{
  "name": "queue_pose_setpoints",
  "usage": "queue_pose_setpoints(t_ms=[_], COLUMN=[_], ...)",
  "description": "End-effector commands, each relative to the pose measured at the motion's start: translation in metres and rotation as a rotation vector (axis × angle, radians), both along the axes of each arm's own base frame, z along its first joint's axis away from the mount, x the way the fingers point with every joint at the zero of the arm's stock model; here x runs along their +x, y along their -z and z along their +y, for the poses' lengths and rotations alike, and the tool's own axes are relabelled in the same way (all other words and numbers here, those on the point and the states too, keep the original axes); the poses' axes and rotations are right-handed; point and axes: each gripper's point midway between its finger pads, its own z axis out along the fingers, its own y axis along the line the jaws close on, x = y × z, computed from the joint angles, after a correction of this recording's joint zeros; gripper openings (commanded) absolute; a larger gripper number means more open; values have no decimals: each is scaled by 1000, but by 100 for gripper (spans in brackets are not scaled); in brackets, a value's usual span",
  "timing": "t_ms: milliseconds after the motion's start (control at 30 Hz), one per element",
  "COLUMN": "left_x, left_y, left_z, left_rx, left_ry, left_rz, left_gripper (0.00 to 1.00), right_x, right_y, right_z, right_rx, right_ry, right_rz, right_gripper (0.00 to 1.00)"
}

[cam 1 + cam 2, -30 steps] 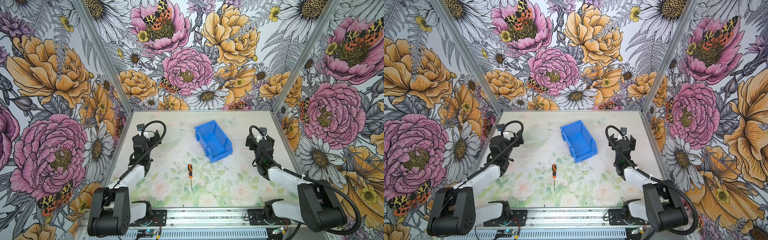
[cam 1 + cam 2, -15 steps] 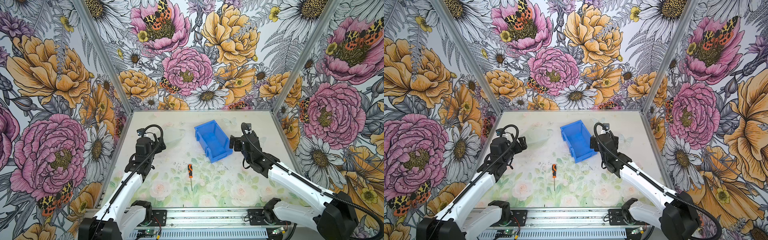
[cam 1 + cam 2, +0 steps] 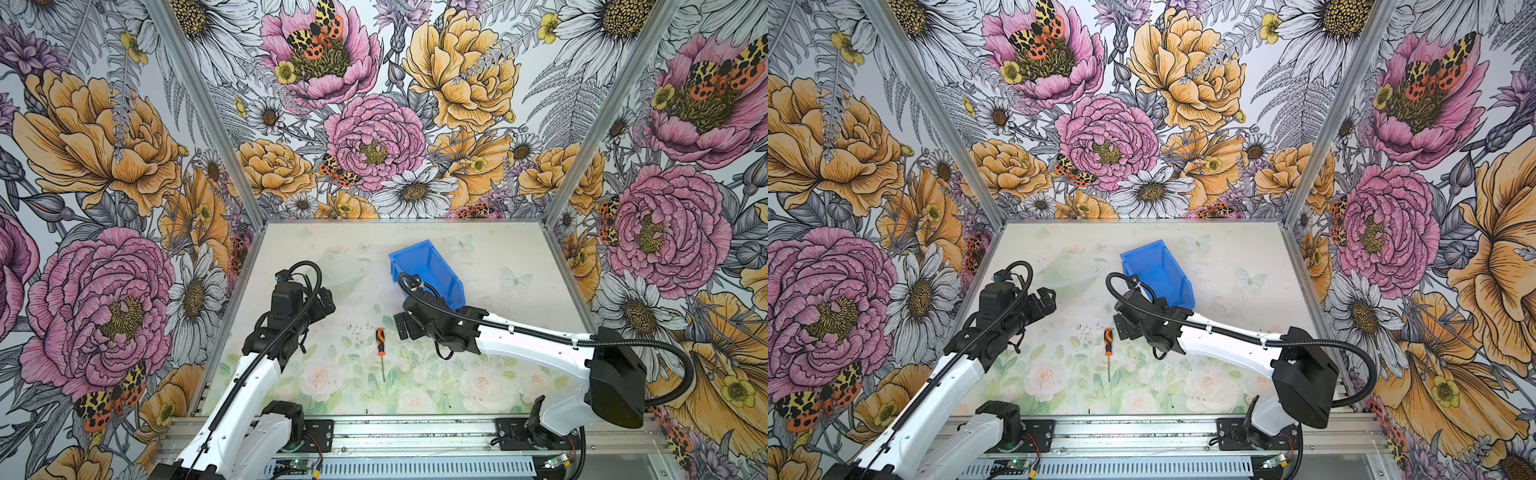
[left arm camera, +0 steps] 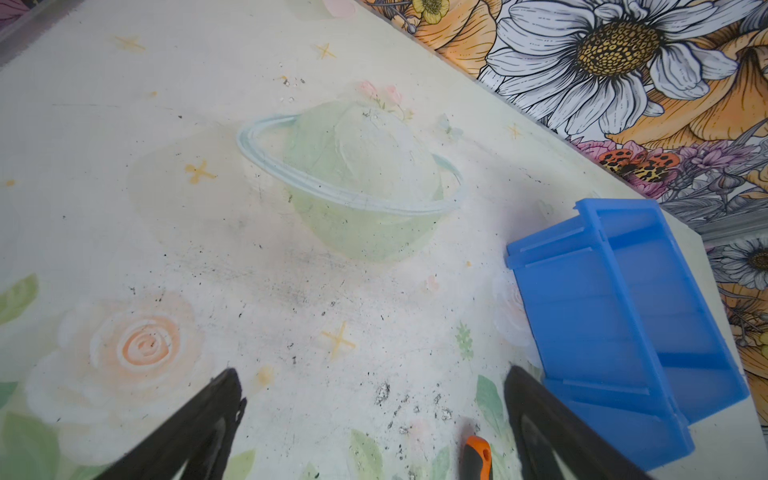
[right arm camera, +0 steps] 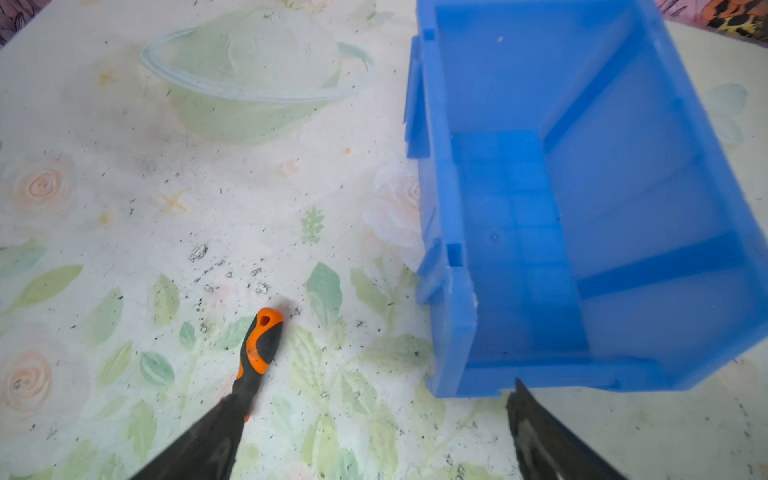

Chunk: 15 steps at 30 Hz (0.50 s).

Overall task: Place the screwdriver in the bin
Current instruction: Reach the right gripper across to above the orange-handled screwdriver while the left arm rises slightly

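Observation:
The screwdriver (image 3: 380, 337) (image 3: 1108, 337), with its orange-and-black handle and thin shaft, lies flat on the table, handle towards the back. The empty blue bin (image 3: 432, 266) (image 3: 1160, 268) stands behind it and to its right, turned at an angle. My right gripper (image 3: 405, 328) (image 3: 1126, 326) hangs open just right of the handle, in front of the bin's near end. In the right wrist view the gripper (image 5: 374, 390) is empty, one finger overlaps the handle (image 5: 259, 347), and the bin (image 5: 440, 208) is beside it. My left gripper (image 3: 326, 301) (image 4: 372, 372) is open and empty, left of the screwdriver (image 4: 477, 457) and the bin (image 4: 582, 299).
Flowered walls (image 3: 124, 208) close the table on the left, back and right. An aluminium rail (image 3: 415, 432) with both arm bases runs along the front edge. Dark specks (image 5: 232, 270) dot the printed tabletop near the handle.
The right arm has reached in from the side. The right gripper has swung left past the bin to just beside the screwdriver's handle. The left gripper has moved only a little. Screwdriver and bin have not moved.

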Motion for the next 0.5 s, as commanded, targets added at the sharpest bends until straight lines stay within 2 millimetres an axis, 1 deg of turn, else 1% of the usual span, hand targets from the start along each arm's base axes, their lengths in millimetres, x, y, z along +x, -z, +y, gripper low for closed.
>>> queue_pose_setpoints(t_ms=[0,100,200,367,467], left_x=[-8,-11,-14,-17,-18], left_y=[0,5,8,5,5], left_z=[1,2,0,-5,-7], left_rx=[-5,-7,-28,-32,-25], left_ry=[4,-3,-8,12,16], left_rz=[39,53,58,40,35], left_gripper=[98,99,99,99,98], right_x=[-7,-16,-19,-23,-26], right_y=[1,15,27,43,57], right_z=[19,40,55,66,72], right_rx=[17,-7,-10,-4,-16], right_ry=[-44,-116,-145,-163,-179], right_rz=[47,83,123,185,223], right_gripper=[100,100,100,99,98])
